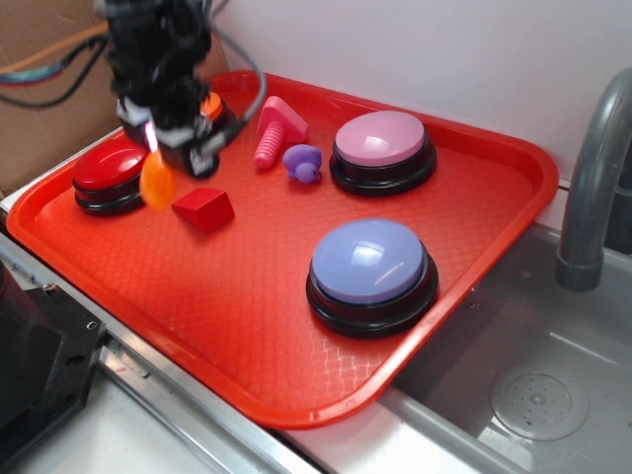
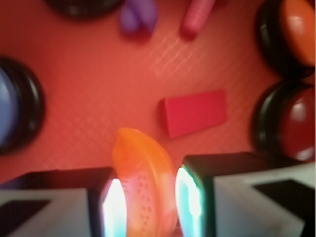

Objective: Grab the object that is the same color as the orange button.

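Clearly, the fingers [image 2: 109, 207] are clenched on the orange crescent [image 2: 143, 182], one pad on each side of it, and the exterior view shows the crescent [image 1: 156, 180] hanging from the gripper [image 1: 158, 138] above the red tray [image 1: 247, 326]. Just beside it on the tray lies the red block [image 1: 204, 208], apart from the crescent. The orange button [image 2: 296, 29] sits at the tray's far corner, mostly hidden behind the arm in the exterior view, with the red button [image 1: 109, 170] next to it. Further along the tray stand a pink button [image 1: 382, 143] and a lavender button [image 1: 370, 265], with a pink toy bolt [image 1: 275, 128] and a small purple piece [image 1: 303, 161] between them and the arm.
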You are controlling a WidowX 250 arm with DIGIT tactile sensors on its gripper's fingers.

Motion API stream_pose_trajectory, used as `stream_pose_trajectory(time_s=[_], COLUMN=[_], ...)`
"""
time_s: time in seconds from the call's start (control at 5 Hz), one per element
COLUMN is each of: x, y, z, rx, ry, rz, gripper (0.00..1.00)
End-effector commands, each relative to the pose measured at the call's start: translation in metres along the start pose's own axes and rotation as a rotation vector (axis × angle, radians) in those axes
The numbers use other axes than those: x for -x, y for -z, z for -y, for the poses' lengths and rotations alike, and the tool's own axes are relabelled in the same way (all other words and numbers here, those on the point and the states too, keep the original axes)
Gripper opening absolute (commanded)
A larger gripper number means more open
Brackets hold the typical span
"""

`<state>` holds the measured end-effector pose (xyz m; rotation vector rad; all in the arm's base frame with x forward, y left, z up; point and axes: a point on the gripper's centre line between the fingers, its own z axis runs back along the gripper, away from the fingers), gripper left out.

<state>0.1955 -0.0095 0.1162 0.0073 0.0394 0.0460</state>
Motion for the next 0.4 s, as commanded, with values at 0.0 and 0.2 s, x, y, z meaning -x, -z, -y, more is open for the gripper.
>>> stream_pose_trajectory(time_s=[0.0,0.2], x=[-0.0251,-0.0282], y=[-0.0651,-0.061], z=[0.0,0.0007], rx=[-0.073,-0.103], ry=[-0.005,0.015], rz=[0.154,0.117], gripper=[0.0,0.0])
